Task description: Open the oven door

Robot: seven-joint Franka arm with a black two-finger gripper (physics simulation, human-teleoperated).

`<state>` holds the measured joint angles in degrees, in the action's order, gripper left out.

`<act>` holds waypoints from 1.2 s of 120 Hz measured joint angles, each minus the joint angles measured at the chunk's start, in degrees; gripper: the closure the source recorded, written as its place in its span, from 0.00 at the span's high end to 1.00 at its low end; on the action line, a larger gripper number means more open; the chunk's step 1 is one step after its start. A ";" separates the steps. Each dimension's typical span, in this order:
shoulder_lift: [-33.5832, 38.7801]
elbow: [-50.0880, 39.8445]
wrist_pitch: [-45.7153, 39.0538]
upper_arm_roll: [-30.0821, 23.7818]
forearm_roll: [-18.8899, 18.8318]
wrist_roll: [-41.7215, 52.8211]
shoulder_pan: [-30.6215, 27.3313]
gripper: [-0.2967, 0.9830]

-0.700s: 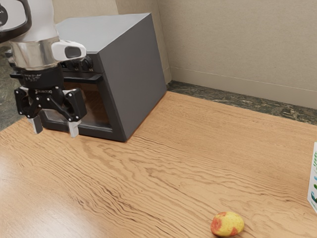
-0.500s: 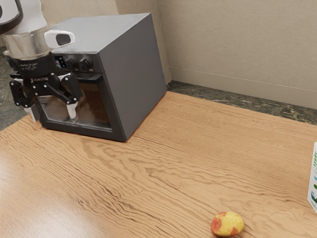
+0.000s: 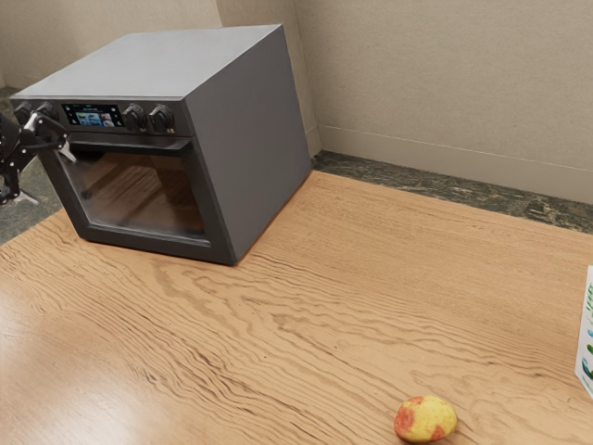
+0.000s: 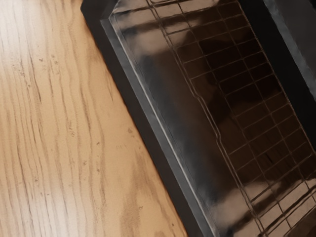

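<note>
At the exterior view's left edge, my gripper [image 3: 49, 174] stands open and tilted, with its fingertips pointing toward the oven's front and nothing between them. The dark grey oven [image 3: 252, 139] sits on the table with its door [image 3: 220, 222] shut. Along the door's top edge runs a black handle [image 3: 167, 146], near the upper fingertip; whether they touch I cannot tell. In the wrist view, the door's glass [image 4: 182, 123] lies slantwise before my hand, with a wire rack visible behind it.
Wooden table [image 3: 306, 315] extends in front of and beside the oven. A yellow-red fruit [image 3: 425, 419] lies near the front, and a white carton [image 3: 586, 343] stands at the exterior view's right edge. Knobs [image 3: 161, 118] and a small display sit above the door.
My gripper has swung from pointing down before the oven's front to the exterior view's left edge, now tilted toward the oven. The door, fruit and carton have stayed put.
</note>
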<state>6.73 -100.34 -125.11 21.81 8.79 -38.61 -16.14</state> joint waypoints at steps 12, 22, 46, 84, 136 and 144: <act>-2.34 2.34 -3.13 0.14 1.14 -3.67 -0.68 0.77; -3.61 3.12 -4.82 0.23 1.61 -6.29 -1.51 0.77; -4.38 3.24 -7.28 0.18 1.81 -11.32 -2.40 0.77; -8.30 5.57 -9.27 -0.69 2.06 -18.05 -0.69 0.77; -9.75 5.41 -10.33 -0.74 2.12 -23.15 -0.85 0.77; -10.32 5.43 -10.74 -0.89 2.11 -23.64 -1.22 0.77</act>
<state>-3.58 -94.91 -135.85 20.92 10.91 -62.25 -17.36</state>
